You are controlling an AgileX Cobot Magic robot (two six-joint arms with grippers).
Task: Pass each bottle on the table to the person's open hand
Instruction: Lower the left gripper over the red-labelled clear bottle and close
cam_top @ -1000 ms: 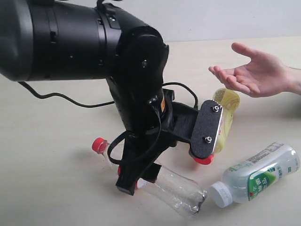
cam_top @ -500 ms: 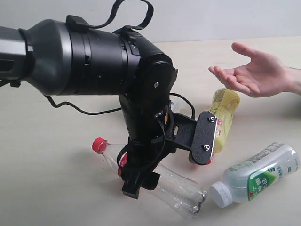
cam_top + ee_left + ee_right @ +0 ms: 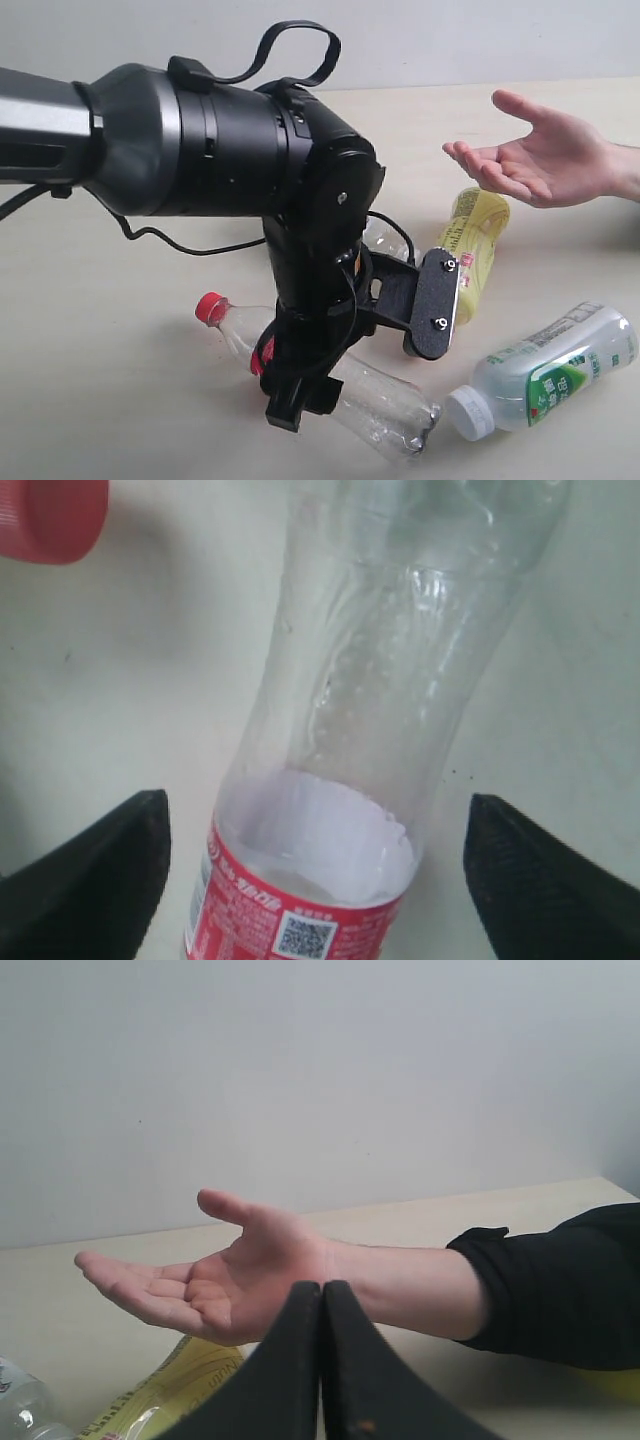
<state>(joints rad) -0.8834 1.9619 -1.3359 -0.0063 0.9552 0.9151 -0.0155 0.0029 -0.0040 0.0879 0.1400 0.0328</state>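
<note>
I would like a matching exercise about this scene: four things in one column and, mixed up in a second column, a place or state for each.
1. clear red-label bottle
2. yellow bottle
3. green-label bottle
4. person's hand

a. palm up, empty
b. between the fingers of the open left gripper
c. lying partly beneath the hand
d. lying down, white cap

Pairs: 1-b; 2-c; 3-d; 4-a

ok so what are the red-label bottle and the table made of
Red-label bottle: looks like thin clear plastic, glossy; the table shows through it and highlights catch its moulded ridges. Its label seems a printed film wrap. Table: pale beige, matte, faintly grained; probably laminate or wood-look board, though the look alone cannot settle which.
</note>
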